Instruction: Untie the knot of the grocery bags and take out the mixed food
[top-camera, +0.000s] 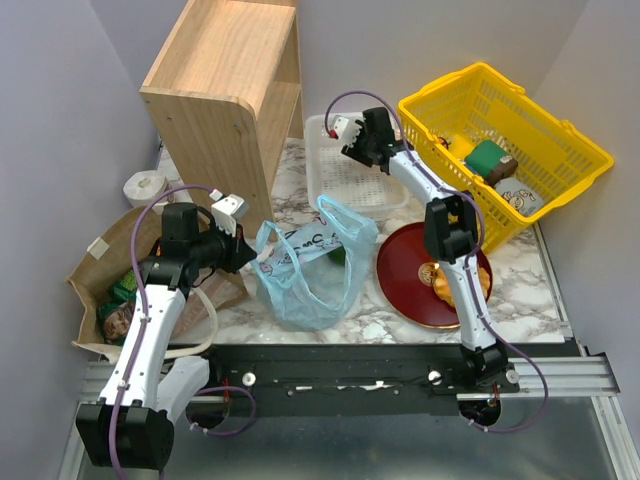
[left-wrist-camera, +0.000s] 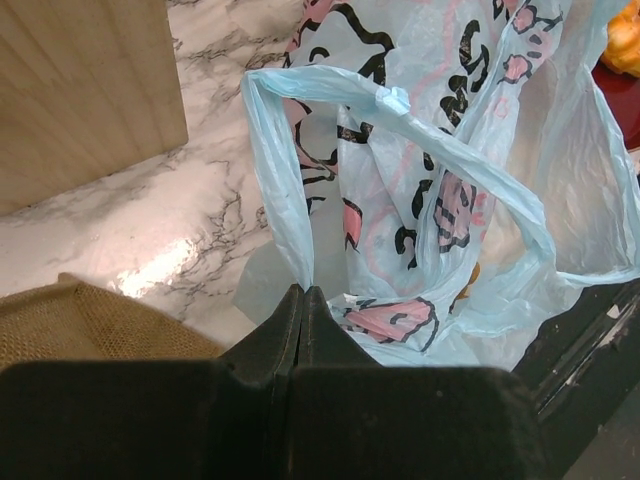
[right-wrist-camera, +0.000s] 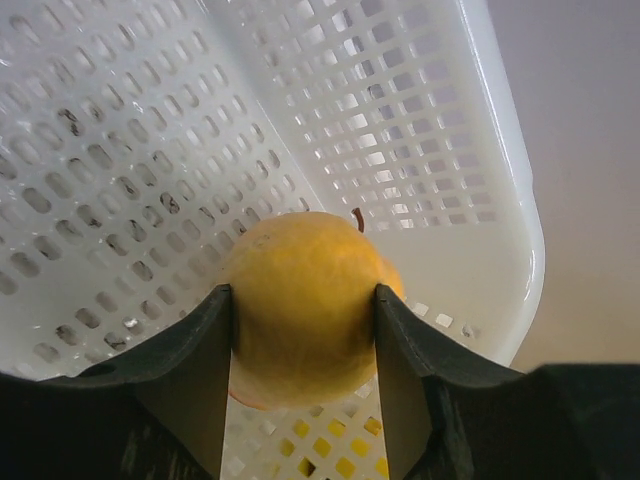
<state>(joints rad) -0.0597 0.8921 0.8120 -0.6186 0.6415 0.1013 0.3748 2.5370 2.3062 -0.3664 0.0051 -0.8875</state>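
wooden shelf (top-camera: 225, 90) back-left | white perforated tray (top-camera: 340, 180) beside it | yellow basket (top-camera: 530, 120) back-right | red plate (top-camera: 405, 265) near-right

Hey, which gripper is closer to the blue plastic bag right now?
Left. The left gripper is shut on a handle loop of the blue plastic bag, touching it. The right gripper is apart from it, farther back, holding an orange fruit over the white basket.

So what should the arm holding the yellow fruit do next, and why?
Probably lower a little and open. The right fingers clamp the yellow fruit, with the white basket below it, so it looks ready to be set down there.
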